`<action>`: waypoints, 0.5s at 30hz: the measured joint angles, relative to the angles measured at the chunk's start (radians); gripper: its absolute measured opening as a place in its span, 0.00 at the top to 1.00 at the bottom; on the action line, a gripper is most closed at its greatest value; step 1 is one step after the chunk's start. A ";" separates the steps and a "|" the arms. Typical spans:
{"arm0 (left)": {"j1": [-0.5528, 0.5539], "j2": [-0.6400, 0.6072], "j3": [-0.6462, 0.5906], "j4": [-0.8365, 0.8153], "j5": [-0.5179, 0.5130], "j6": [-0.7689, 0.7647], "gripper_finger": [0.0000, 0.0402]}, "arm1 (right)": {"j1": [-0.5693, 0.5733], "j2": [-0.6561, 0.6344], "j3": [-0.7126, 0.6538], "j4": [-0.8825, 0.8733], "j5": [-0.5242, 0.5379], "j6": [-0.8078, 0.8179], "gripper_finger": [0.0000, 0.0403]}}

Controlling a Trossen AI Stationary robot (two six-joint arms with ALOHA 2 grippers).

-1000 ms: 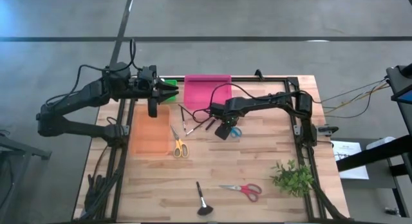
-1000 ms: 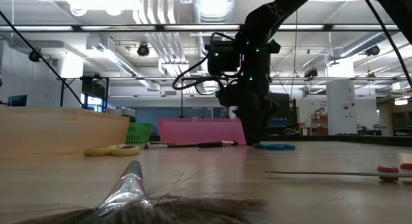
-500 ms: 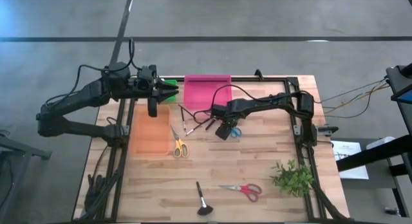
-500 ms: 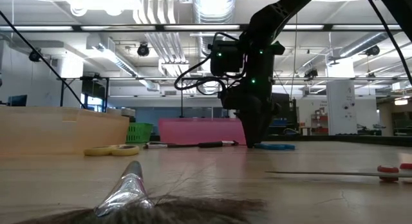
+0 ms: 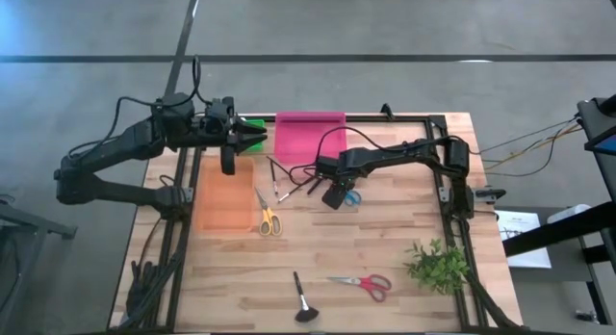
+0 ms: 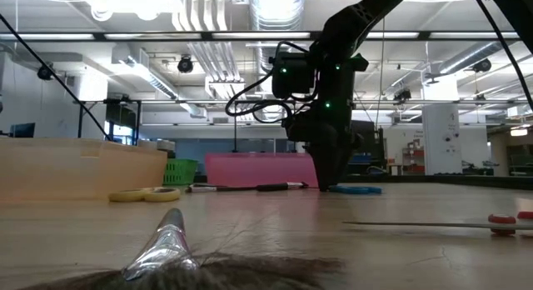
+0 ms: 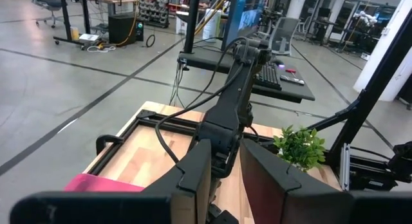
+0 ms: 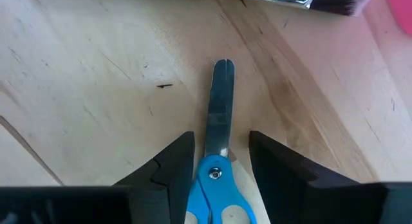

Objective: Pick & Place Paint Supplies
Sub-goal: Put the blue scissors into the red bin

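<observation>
Blue-handled scissors (image 5: 352, 196) (image 8: 219, 121) lie flat on the wooden table near its middle. My right gripper (image 5: 334, 194) (image 8: 220, 135) points straight down over them, open, one finger on each side of the blades by the pivot, its tips down at the tabletop (image 6: 326, 187). My left gripper (image 5: 258, 133) (image 7: 226, 147) hangs raised at the far left above the orange bin (image 5: 223, 195), pointing level toward the right, with a narrow gap and nothing between its fingers. Two slim brushes (image 5: 279, 179) lie just left of the right gripper.
Yellow scissors (image 5: 268, 218) lie beside the orange bin. Red scissors (image 5: 364, 283) and a wide black brush (image 5: 302, 301) lie near the front edge. A pink bin (image 5: 308, 135) and a green basket (image 5: 252, 123) stand at the far edge, a plant sprig (image 5: 438, 266) at the front right.
</observation>
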 joint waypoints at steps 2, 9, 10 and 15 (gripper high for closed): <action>0.000 0.000 0.000 0.000 0.000 0.000 0.77 | 0.000 0.000 0.000 0.001 0.000 0.000 0.65; 0.000 0.000 0.000 0.000 0.000 0.000 0.77 | 0.000 0.001 0.000 0.013 -0.016 -0.001 0.82; 0.000 0.000 0.000 0.000 0.000 0.000 0.77 | 0.000 0.001 0.000 0.016 -0.020 -0.002 0.85; 0.000 0.000 0.000 0.000 0.000 0.000 0.77 | 0.000 0.001 0.000 0.021 -0.025 -0.009 0.93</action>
